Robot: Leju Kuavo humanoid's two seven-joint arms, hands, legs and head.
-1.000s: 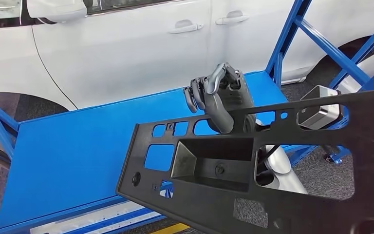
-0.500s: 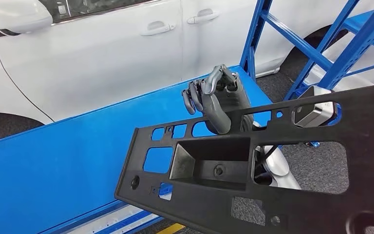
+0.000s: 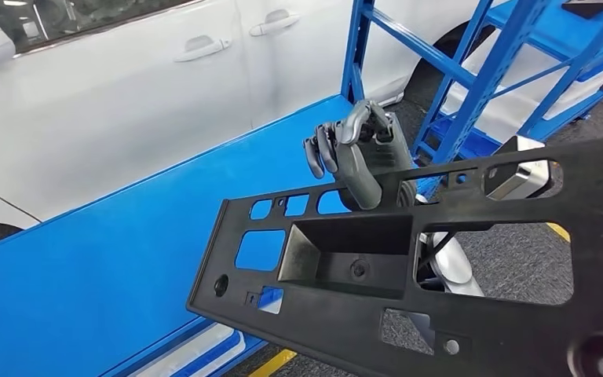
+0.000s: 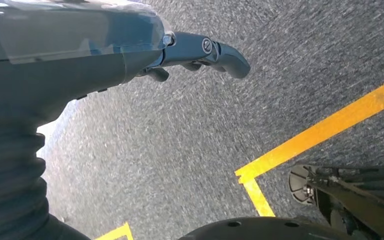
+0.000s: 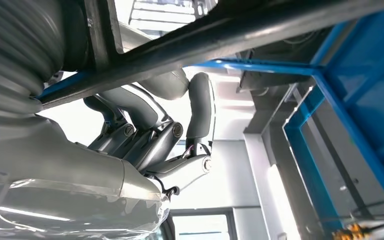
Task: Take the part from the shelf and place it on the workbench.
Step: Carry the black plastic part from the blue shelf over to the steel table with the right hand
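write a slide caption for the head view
Right hand carries a black plastic panel over the blue workbench, white car behind.

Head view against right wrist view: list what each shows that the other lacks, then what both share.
Head view alone: the white car, the blue workbench, and most of the black part with its cutouts and central recess. Right wrist view alone: the underside of the right hand, its fingers curled up against a bar of the part, with ceiling lights behind. Shared: the right hand, the part, blue shelf framing.

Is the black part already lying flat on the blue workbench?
No. In the head view the black part is tilted in the air above the workbench, carried by the right hand.
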